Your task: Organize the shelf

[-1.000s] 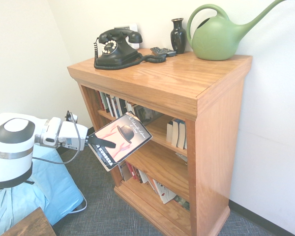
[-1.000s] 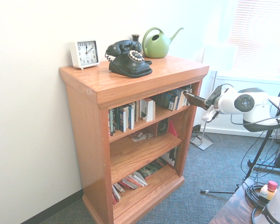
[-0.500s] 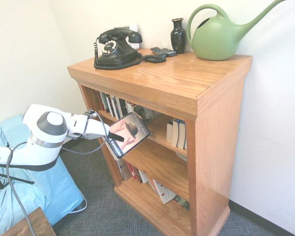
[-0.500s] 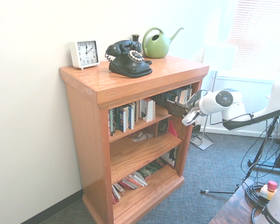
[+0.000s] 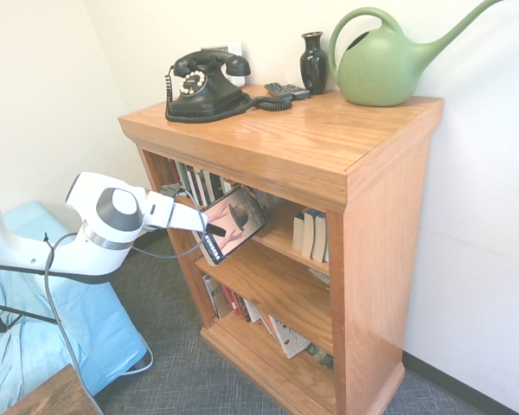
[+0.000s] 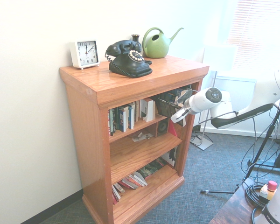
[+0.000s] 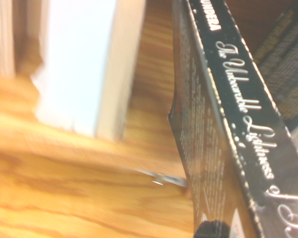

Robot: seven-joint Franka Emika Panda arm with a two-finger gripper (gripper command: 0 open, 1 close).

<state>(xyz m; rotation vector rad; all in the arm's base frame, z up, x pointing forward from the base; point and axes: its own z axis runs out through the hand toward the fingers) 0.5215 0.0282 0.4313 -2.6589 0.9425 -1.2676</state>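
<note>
Kundera paperback (image 5: 230, 226) clenched in end effector (image 5: 214, 231), held tilted at top tier of oak bookcase (image 5: 281, 147). Tel. (image 5: 206, 86) & watering can (image 5: 382, 65) set on top.

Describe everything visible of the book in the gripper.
The dark-covered paperback book shows a bowler hat and pinkish shapes on its cover, "KUNDERA" lettering, and a black spine with white script, edges scuffed. It is closed and tilted, clamped in the fingers, at the front of the orange-brown wooden bookcase's upper tier.
</note>
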